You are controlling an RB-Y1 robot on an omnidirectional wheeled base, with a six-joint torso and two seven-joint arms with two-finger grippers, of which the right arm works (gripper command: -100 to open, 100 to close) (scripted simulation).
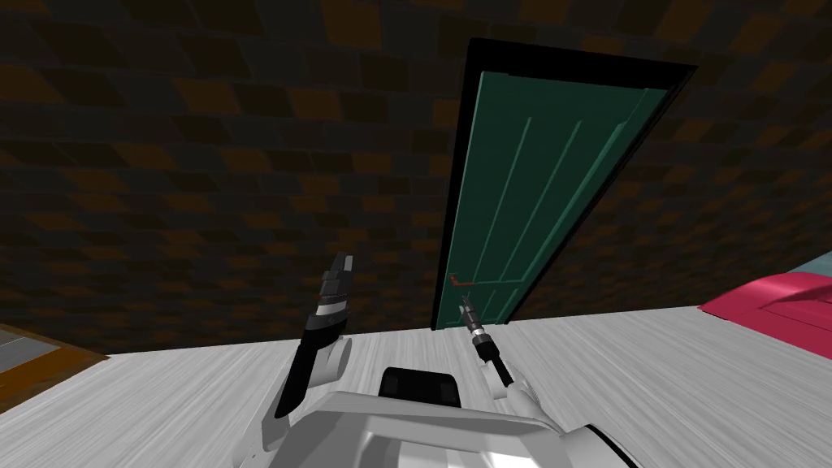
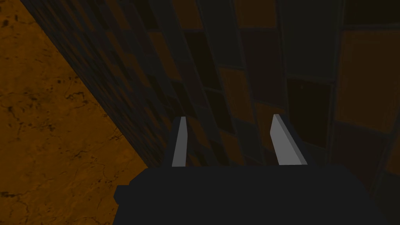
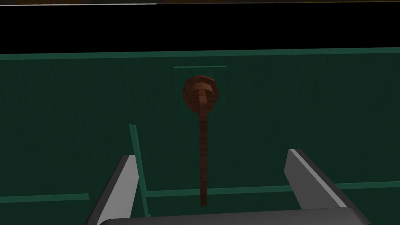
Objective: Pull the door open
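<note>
Right gripper (image 3: 211, 154) squares up, fingers spread and empty, on the thin reddish-brown lever handle (image 3: 203, 129) near the edge of the green door (image 1: 528, 203) just ahead: a stiff bar on a probably heavy slab, best clamped mid-lever, while the left gripper (image 2: 229, 116) hangs open.
</note>
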